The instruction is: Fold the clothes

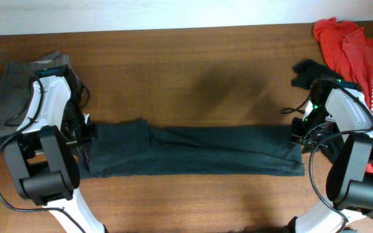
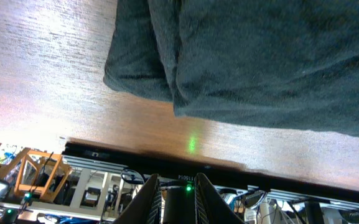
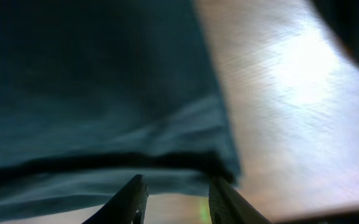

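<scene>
The clothes, a black T-shirt (image 1: 192, 150), lie folded into a long flat strip across the wooden table (image 1: 192, 77). My left gripper (image 1: 86, 133) is at the strip's left end. In the left wrist view its tips (image 2: 177, 182) stand slightly apart with nothing between them, and the shirt (image 2: 260, 62) lies apart from them, further up the table. My right gripper (image 1: 299, 134) is at the strip's right end. The right wrist view shows it (image 3: 178, 185) open and empty, with the shirt's edge (image 3: 104, 112) just beyond the fingertips.
Grey trousers (image 1: 18, 84) lie bunched at the back left behind the left arm. A red shirt (image 1: 357, 48) with white lettering lies at the back right, with a dark cloth (image 1: 309, 70) beside it. The table's front edge (image 2: 167, 152) is close to the left gripper.
</scene>
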You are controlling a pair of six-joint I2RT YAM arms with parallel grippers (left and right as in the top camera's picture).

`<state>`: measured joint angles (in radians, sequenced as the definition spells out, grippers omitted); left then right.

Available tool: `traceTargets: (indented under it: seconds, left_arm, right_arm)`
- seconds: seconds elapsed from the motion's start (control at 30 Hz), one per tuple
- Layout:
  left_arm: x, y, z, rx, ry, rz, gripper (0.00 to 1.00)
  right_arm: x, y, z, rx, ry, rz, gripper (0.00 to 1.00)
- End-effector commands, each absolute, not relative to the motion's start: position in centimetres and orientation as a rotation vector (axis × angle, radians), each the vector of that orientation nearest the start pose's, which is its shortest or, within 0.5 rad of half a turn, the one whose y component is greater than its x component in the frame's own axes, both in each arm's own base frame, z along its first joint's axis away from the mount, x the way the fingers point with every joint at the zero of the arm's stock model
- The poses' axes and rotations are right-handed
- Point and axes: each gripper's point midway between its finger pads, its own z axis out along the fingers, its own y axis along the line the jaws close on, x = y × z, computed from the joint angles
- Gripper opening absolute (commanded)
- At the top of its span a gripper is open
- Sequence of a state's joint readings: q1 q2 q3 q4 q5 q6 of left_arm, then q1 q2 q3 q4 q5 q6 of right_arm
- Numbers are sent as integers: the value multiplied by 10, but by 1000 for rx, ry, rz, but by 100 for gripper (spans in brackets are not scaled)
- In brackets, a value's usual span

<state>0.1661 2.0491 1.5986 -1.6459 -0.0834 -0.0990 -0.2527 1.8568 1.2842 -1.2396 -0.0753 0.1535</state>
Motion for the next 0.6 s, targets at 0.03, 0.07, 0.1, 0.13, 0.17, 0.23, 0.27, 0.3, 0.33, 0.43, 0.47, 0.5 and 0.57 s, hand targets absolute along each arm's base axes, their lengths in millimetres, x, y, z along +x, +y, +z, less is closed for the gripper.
traceTargets:
  seconds: [0.03, 0.07, 0.1, 0.13, 0.17, 0.23, 0.27, 0.3, 0.33, 0.43, 0.47, 0.5, 0.57]
  left_arm:
    - [265, 55, 87, 328, -2651, -44, 20]
    - [271, 44, 86, 281, -2675, 47, 19]
    - [274, 38, 86, 255, -2691, 105, 19]
    - [282, 28, 87, 228, -2720, 194, 19]
    - [295, 19, 87, 232, -2763, 261, 20]
    - [309, 2, 90, 198, -2807, 389, 21]
    - [315, -8, 91, 170, -2823, 469, 22]
    - [320, -18, 92, 153, -2833, 533, 24]
    - [325, -28, 93, 135, -2846, 578, 25]
    - [339, -45, 90, 60, -2902, 589, 35]
    - [342, -51, 89, 42, -2914, 587, 35]
    - [344, -56, 88, 27, -2922, 585, 35]
    - [352, -74, 86, -43, -2962, 583, 35]
  right_arm:
    - [280, -35, 54, 552, 3271, 325, 38]
    - [281, -33, 54, 535, 3274, 322, 38]
    - [281, -32, 54, 528, 3274, 321, 38]
    - [282, -30, 54, 515, 3272, 319, 39]
    - [284, -27, 53, 496, 3271, 311, 39]
    - [285, -27, 53, 483, 3269, 303, 40]
    - [286, -26, 53, 479, 3269, 303, 41]
    - [286, -25, 53, 474, 3270, 303, 42]
    - [286, -25, 53, 473, 3270, 303, 44]
    - [286, -25, 53, 473, 3270, 303, 54]
    - [286, -25, 53, 473, 3269, 303, 54]
    - [286, -25, 53, 473, 3269, 303, 54]
    - [286, -25, 53, 473, 3270, 303, 54]
